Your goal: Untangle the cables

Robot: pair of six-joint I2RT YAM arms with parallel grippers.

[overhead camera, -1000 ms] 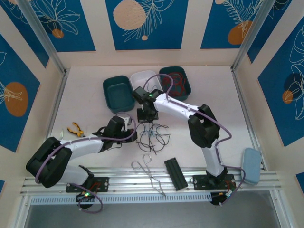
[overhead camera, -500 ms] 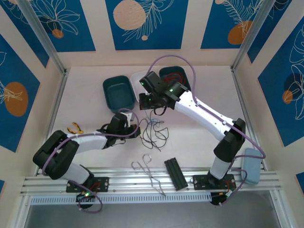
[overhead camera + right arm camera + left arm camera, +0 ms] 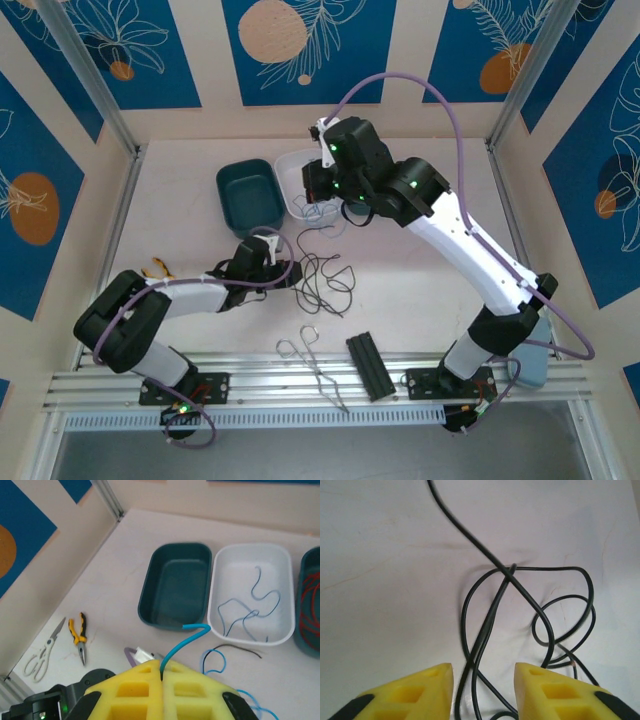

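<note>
Pale pinkish surface [image 3: 440, 300], and most of the open room is on its right half, inside the curve of the right arm. The far edge is crowded: a teal tray [image 3: 177, 587], a white tray [image 3: 235, 570] with a few blue strands [image 3: 250, 612] lying in it, and a second teal tray [image 3: 305, 645] holding red cables [image 3: 310, 587], all lined up side by side. Along the near edge sit metal tongs [image 3: 315, 365] and a black block [image 3: 368, 365]. Over by the left rail there's a pair of pliers [image 3: 79, 637] next to some scissors [image 3: 42, 652].

The right fingers [image 3: 161, 677] are pressed together, pinching a blue cable [image 3: 192, 630]. They're up above the surface in front of the trays, and the cable's free end curls up out of the grip. More blue loops hang in the air below them.

The left fingers [image 3: 285, 272] are low near the middle and spread partway, holding nothing. The black cables [image 3: 490, 610] lie loose and looped on the surface, with a couple of strands running right through the gap between the two pads. Can't tell if they touch either pad.
</note>
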